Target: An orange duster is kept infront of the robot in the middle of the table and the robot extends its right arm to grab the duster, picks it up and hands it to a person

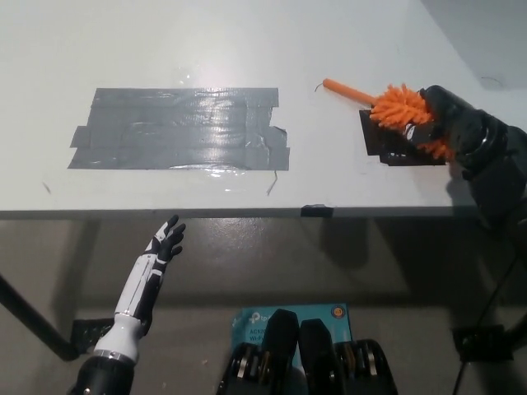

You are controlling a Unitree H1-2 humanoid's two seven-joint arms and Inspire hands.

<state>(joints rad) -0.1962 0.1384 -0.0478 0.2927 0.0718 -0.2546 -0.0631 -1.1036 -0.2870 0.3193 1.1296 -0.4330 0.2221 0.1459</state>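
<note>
An orange duster point(403, 113) is seen at the right side of the white table point(247, 41), clasped in the black right hand point(449, 123), whose fingers are wrapped around the fluffy head. The thin orange handle point(347, 91) is pointed up and to the left, away from the hand, with its tip over bare tabletop. The duster's head is placed over a small dark square patch point(387, 144) stuck to the table; whether the duster is touching the surface or is lifted just off it cannot be told. The black forearm is extended in from the right, crossing the table's near edge close to the near right corner.

The near edge of the table is run straight across the middle of the view, marked by a small dark tab point(316, 211) at its lip. A broad patch of grey duct tape point(181, 129) is laid flat across the table's left-centre, well apart from the duster, with open white surface left between them and beyond them toward the far side.

The white left hand point(167, 243) is held below the table's edge at lower left, over the floor, its fingers spread and nothing held.
</note>
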